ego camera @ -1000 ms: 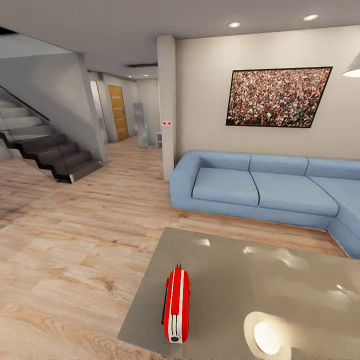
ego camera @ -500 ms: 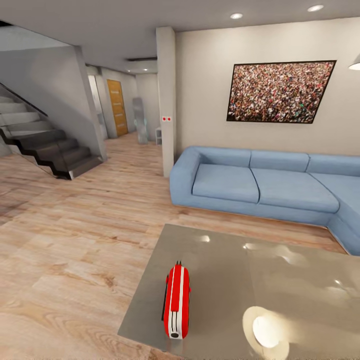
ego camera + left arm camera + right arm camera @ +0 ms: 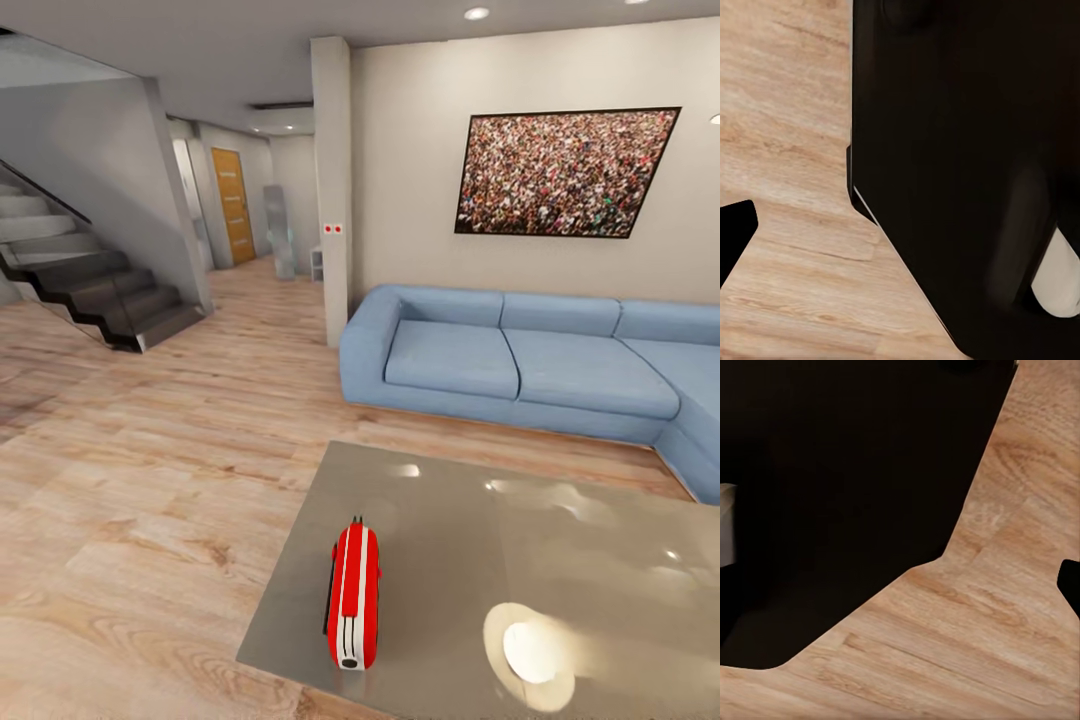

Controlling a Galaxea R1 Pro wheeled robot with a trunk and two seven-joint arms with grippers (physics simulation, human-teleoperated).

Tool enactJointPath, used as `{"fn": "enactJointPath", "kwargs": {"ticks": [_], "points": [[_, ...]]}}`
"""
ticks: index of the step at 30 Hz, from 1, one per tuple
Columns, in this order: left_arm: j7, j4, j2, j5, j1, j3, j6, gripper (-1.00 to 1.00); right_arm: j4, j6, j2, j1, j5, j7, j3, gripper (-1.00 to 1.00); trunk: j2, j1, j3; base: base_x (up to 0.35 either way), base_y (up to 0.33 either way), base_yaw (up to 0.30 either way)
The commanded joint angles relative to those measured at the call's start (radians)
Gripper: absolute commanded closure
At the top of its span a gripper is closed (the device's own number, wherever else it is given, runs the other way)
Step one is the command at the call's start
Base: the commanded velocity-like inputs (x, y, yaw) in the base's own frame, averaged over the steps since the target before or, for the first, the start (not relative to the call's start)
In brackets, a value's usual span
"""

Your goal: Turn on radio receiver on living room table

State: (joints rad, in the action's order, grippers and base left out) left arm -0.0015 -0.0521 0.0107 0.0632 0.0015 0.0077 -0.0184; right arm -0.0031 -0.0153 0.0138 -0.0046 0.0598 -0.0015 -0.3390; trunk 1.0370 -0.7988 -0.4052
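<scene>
The radio (image 3: 354,596) lies flat near the table's (image 3: 560,560) front-left corner, end toward the robot, so it looks easy to reach once an arm comes up. Both wrist cams point down at the floor (image 3: 787,172), so the arms are probably hanging low; can't tell if either gripper is open or closed.

A glossy, glass-like grey-brown top is shown on the coffee table (image 3: 560,560), with lamp glare mirrored in it. The radio receiver (image 3: 353,596) appears as smooth, shiny red plastic with white stripes. The floor (image 3: 150,480) is rendered as light, grained wood planks, and the sofa (image 3: 530,365) as matt blue cloth.
</scene>
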Motion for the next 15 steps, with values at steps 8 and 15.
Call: {"fn": "enactJointPath", "kwargs": {"ticks": [8, 15], "points": [[0.000, 0.000, 0.000, 0.000, 0.000, 0.000, 0.000, -1.00, 0.000, 0.000, 0.000, 0.000, 0.000, 0.000, 0.001, -1.00, 0.000, 0.000, -0.013, 0.000, 0.000, 0.000], [0.000, 0.000, -0.001, 0.000, 0.000, 0.000, 0.000, -1.00, 0.000, 0.000, -0.001, 0.000, 0.000, 0.000, 0.000, -1.00, 0.000, 0.000, -0.024, 0.000, 0.000, 0.000]]}}
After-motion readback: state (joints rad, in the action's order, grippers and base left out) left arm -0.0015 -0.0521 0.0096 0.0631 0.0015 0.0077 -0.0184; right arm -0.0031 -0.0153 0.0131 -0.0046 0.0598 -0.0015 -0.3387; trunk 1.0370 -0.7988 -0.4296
